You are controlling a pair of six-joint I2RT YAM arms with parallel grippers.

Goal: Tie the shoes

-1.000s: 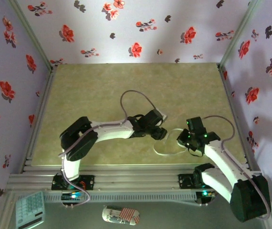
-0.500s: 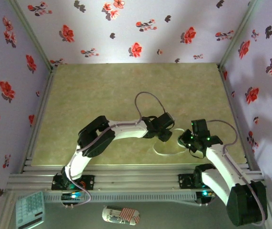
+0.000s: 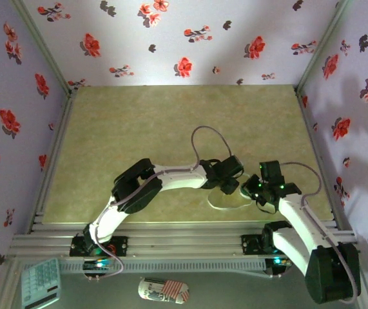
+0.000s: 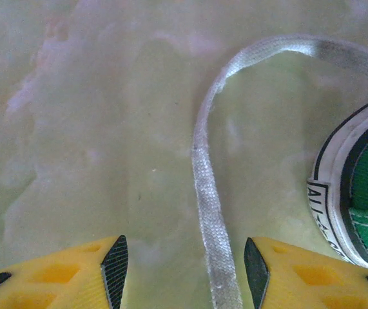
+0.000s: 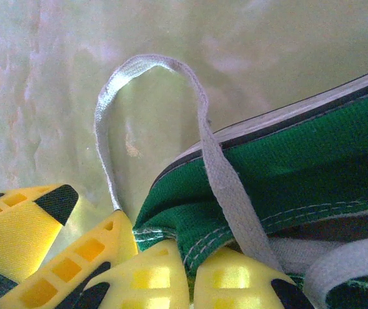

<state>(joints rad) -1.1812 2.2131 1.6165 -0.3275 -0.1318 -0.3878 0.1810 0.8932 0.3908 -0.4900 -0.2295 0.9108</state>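
At the near right of the pale green desk (image 3: 138, 122), a flat white lace (image 4: 204, 193) lies slack in a loop. Just past it the left gripper (image 4: 185, 264) hangs low with its jaws spread. One strand runs between them, so it looks lined up to pinch that strand. Close on its right, the right gripper (image 5: 192, 283) has its jaws pressed together at the collar of the small green canvas sneaker (image 5: 312, 161), probably to steady it. I cannot tell whether they also nip the lace there.
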